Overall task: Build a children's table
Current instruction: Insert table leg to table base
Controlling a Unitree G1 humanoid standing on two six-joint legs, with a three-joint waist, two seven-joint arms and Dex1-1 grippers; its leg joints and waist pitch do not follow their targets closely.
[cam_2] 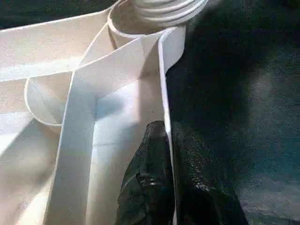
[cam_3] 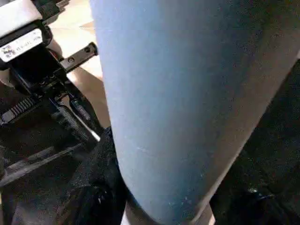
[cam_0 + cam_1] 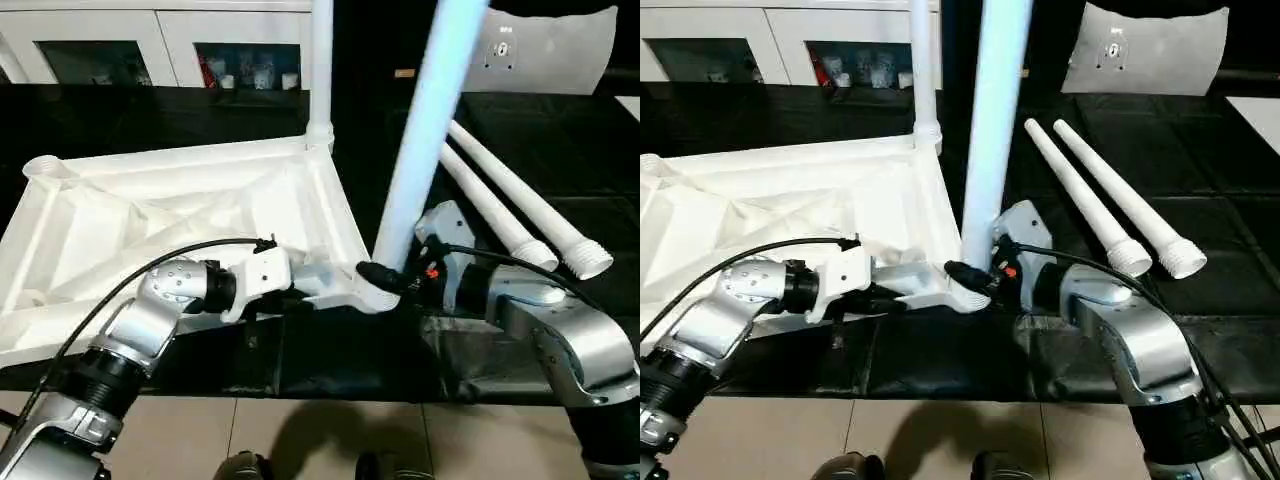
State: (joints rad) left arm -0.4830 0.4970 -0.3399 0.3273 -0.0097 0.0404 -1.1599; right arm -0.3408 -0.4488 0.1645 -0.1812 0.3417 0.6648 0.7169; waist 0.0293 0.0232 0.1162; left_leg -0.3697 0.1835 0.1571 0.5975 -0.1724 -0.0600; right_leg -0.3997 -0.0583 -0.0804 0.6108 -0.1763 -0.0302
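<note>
Left fingers [image 1: 159, 187] pinch the tabletop [image 3: 150, 215] rim; right fingers [image 2: 101, 187] clasp the leg [image 3: 420, 150]

Left tool [image 1: 166, 154] pinched closed, right tool [image 3: 385, 278] clamped, forearms converging

White tabletop [image 3: 150, 215] underside-up; one leg [image 3: 425, 130] upright in its socket, one held at another socket; two loose legs [image 3: 520, 215] alongside
</note>
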